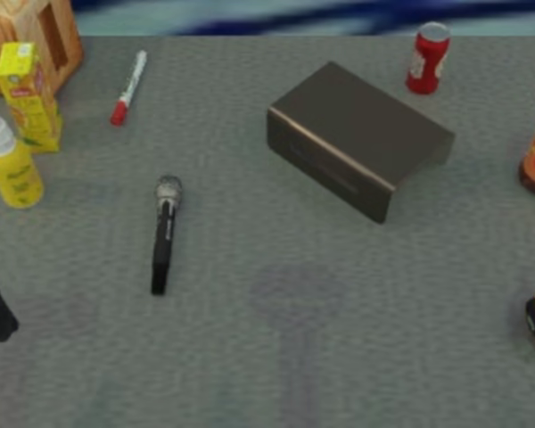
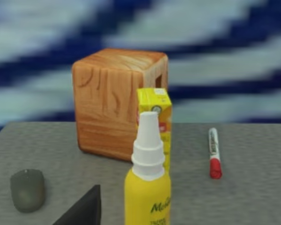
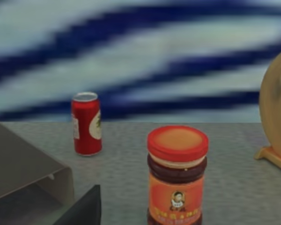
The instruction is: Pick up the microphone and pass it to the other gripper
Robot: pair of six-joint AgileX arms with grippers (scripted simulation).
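Microphone (image 1: 164,234) left of box (image 1: 357,138)

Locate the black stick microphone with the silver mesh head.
The microphone lies flat on the table's left half in the top view, below the red-capped white marker, head pointing toward it.

Matt black microphone (image 1: 164,234) with silver mesh head on rough grey table (image 1: 276,339); grained wooden block (image 2: 117,101); glossy red can (image 3: 86,123); brushed-metal box (image 1: 357,138).

A grey, finely speckled desk (image 1: 276,357) fills the top view, evenly lit with soft shadows. Behind its twelve o'clock edge runs a backdrop (image 3: 145,51) of blurred white, pale blue and navy wavy stripes, seen in both wrist views.
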